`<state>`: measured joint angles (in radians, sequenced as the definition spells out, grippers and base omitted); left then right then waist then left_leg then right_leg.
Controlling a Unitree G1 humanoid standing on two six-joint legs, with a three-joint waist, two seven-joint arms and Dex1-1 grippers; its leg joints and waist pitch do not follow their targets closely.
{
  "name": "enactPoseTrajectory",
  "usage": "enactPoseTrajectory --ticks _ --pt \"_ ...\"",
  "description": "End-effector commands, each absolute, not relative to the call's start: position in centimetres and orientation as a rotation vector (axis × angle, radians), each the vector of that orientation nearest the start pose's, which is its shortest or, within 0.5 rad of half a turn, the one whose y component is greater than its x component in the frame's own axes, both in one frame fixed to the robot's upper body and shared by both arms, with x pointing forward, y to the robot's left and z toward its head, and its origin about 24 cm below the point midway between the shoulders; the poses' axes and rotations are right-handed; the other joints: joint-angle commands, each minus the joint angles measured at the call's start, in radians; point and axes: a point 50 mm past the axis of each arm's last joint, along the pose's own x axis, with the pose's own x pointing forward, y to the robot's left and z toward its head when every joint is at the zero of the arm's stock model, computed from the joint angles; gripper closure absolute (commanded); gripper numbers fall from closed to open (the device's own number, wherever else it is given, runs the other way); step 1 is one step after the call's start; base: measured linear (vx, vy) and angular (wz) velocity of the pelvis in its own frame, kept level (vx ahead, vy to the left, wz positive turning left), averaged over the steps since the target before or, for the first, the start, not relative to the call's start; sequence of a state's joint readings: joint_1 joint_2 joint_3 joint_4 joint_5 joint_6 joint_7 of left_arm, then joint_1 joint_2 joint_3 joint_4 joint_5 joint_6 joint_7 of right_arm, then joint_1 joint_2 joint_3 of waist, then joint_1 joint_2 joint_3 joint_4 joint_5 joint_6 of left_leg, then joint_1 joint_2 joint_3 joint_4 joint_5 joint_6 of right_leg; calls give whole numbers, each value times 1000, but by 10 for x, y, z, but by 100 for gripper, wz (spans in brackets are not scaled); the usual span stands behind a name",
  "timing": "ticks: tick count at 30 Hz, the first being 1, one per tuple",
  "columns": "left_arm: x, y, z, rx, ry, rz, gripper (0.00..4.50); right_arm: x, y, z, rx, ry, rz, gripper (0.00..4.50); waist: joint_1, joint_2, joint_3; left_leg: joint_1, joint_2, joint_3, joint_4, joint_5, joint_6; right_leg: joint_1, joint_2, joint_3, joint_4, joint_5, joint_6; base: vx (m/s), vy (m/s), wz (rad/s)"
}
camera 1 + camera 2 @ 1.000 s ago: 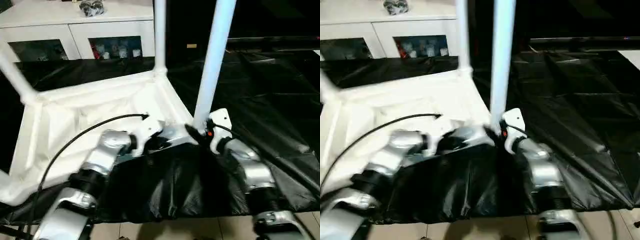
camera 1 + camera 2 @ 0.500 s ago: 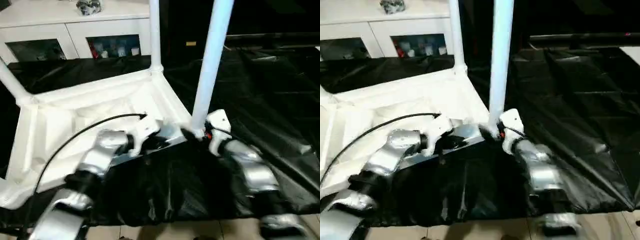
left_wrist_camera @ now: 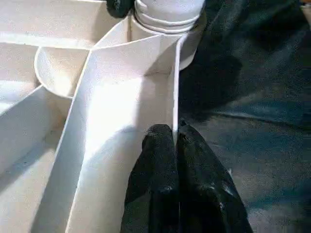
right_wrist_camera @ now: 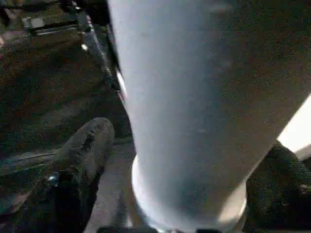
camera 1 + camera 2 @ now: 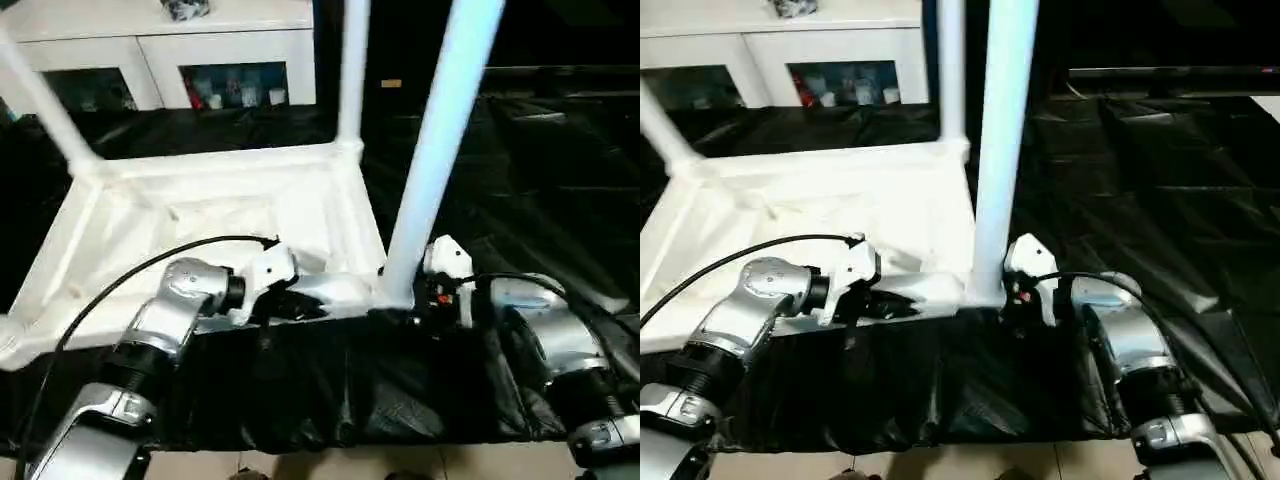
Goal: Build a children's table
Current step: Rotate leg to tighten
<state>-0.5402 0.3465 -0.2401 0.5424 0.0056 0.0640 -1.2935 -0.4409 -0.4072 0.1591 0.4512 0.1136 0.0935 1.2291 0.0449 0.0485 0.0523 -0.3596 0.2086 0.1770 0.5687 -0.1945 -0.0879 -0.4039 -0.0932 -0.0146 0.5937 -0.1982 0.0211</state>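
Observation:
The white tabletop (image 5: 200, 215) lies upside down on the black sheet, ribs up. Three white legs stand in its corner sockets: far left (image 5: 45, 100), far right (image 5: 352, 70) and near right (image 5: 440, 150). My left gripper (image 3: 176, 136) is shut on the tabletop's thin near rim, a short way from the near right socket (image 3: 167, 19). At the base of the near right leg (image 4: 194, 97), my right gripper (image 4: 189, 160) stands open. One of its fingers (image 4: 87, 145) is on each side of the tube, and a small gap shows beside this one.
A white cabinet (image 5: 230, 45) with glass doors stands behind the work surface. Crinkled black sheet (image 5: 540, 180) stretches right of the tabletop. The surface's front edge runs just below my forearms, with pale floor (image 5: 330, 465) beneath. A black cable (image 5: 120, 280) loops over my left arm.
My right gripper's fingers have spread apart around the near right leg. The head view has shifted, so the tabletop looks squarer. My left gripper stays clamped on the rim.

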Motion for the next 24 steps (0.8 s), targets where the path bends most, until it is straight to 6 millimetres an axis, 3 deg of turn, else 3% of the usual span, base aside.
enactPoseTrajectory --ticks 1,9,19,21,24 --pt "304 119 56 320 341 -1483 450 288 -148 40 -225 418 1411 77 -1 -17 -46 0 11 15 -56 -143 114 47 -20 11 -55 -24 -308 0 0 0" --pt "305 120 58 326 348 -1499 450 286 -148 39 -219 448 1462 155 6 -20 -46 0 11 15 -56 -132 115 47 -21 11 -55 -36 -305 0 0 0" --pt "304 121 57 321 350 -1501 450 282 -145 37 -192 448 1492 188 8 -18 -47 1 11 14 -55 -125 116 49 -20 10 -52 -17 -311 0 0 0" --pt "307 117 57 321 326 -1453 450 283 -141 33 -176 423 1423 188 8 -14 -46 1 11 15 -55 -128 113 47 -20 11 -54 -17 -311 0 0 0" --pt "313 110 56 329 297 -1359 450 291 -134 28 -159 383 1256 188 4 -16 -39 1 10 13 -64 -187 79 44 -21 12 -65 -120 -287 0 0 0"
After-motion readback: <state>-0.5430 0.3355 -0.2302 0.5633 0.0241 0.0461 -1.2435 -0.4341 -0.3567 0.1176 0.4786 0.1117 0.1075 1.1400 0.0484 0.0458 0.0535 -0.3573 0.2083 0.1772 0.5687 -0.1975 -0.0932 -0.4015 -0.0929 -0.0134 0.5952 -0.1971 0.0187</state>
